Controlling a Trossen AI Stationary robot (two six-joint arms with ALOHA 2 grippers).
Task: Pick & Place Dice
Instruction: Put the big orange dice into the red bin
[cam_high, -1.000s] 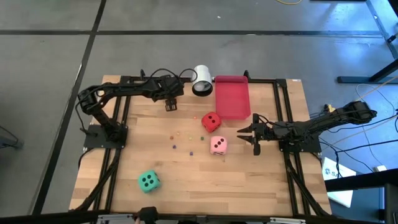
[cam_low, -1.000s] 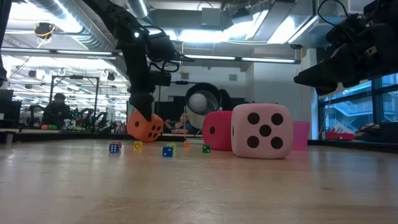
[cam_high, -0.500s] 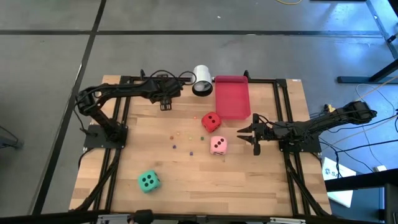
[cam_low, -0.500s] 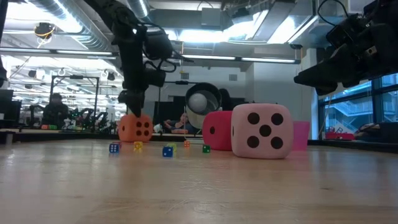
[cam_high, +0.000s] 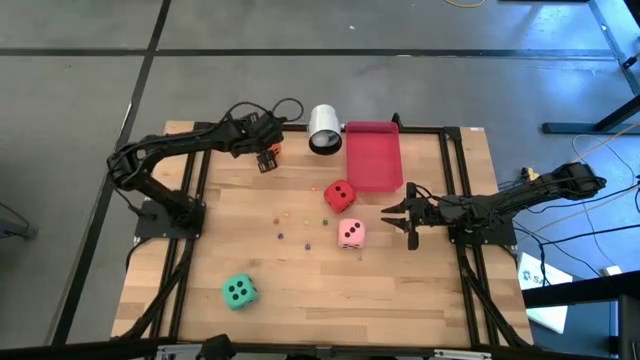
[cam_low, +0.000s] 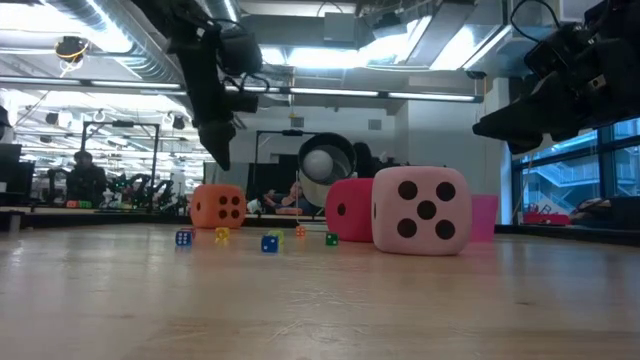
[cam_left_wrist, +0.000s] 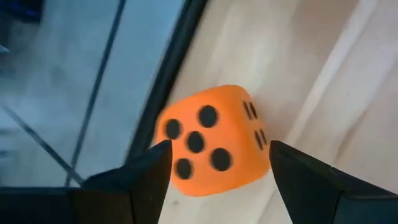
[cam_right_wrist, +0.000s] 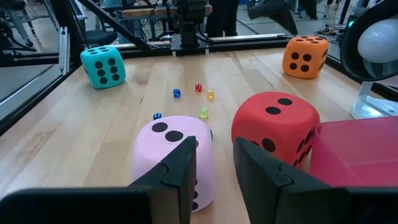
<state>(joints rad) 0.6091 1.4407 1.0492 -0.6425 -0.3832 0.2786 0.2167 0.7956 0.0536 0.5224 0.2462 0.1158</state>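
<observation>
The orange die rests flat on the table at the far left. My left gripper hangs open above it, a finger to either side, clear of it. The red die and the pink die sit mid-table. The green die lies near the front left. My right gripper waits right of the pink die, level, slightly open, with nothing between its fingers.
A white lamp stands at the far edge, beside the flat red tray. Several tiny coloured dice are scattered mid-table. Black frame rails run along the table's sides.
My left gripper has risen off the orange die and drawn back toward the table's far left. The die, tilted under the fingers a second ago, has settled flat on the table.
</observation>
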